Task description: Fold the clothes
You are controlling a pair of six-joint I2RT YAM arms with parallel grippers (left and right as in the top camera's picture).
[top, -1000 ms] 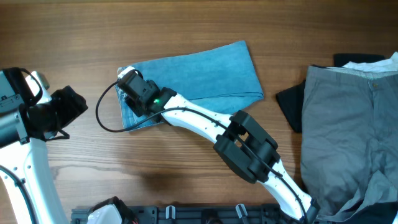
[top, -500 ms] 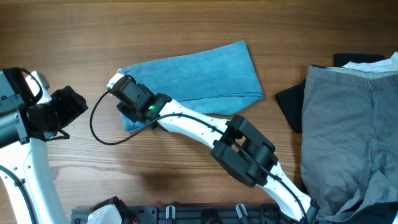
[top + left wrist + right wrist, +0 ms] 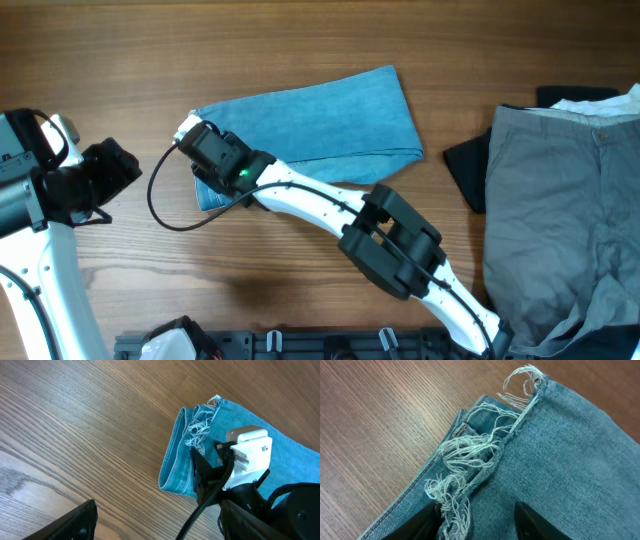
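Note:
The light blue jeans (image 3: pixel 320 115) lie folded into a long band across the middle of the table. Their frayed white hem (image 3: pixel 470 455) is at the left end. My right arm reaches across the table to that end. My right gripper (image 3: pixel 195 140) is open, its fingers (image 3: pixel 477 520) resting astride the denim (image 3: pixel 560 445) just behind the frayed hem. The left wrist view shows the jeans' left end (image 3: pixel 175 460) with the right gripper (image 3: pixel 202 475) on it. My left gripper (image 3: pixel 125 170) is open and empty (image 3: pixel 160 525), over bare wood left of the jeans.
Grey trousers (image 3: pixel 570 200) lie spread at the right edge, with a black garment (image 3: pixel 465 170) beside them. A black rack (image 3: pixel 300 345) runs along the front edge. A black cable (image 3: pixel 165 205) loops from the right wrist over the wood.
My right gripper has moved a little to the left over the jeans' left end, but the frayed hem corner has stayed in place. The left arm has not moved.

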